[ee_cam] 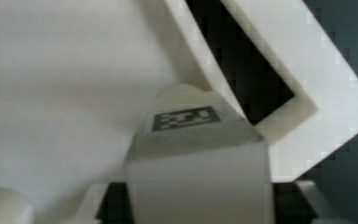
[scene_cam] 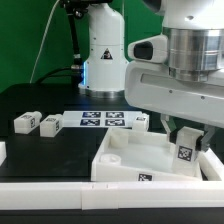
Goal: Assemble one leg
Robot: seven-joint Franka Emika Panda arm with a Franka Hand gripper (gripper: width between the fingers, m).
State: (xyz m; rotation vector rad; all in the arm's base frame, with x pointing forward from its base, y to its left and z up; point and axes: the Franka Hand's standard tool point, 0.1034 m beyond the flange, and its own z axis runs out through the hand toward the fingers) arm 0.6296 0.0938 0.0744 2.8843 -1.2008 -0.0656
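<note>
On my exterior view's left I see two loose legs and lying side by side on the black table, near each other and well apart from the arm. Moving toward the middle, the marker board lies flat on the table with its row of tags, and a third leg sits just beside the board's end on the exterior view's right. Below that, the large white panel with raised edges lies on the table behind a white rail that runs along the near edge. On the exterior view's right the gripper hangs down over the panel's near right corner, and a fourth leg, its tag facing me, stands upright between the dark fingers, its lower end touching or just above the panel; I cannot tell which. The fingers look closed against that leg's sides. In the wrist view the same leg fills the lower middle, its tag toward the camera, with the white panel behind it and a dark gap beside the panel's angled edge. I can see the finger pads themselves in that view.
</note>
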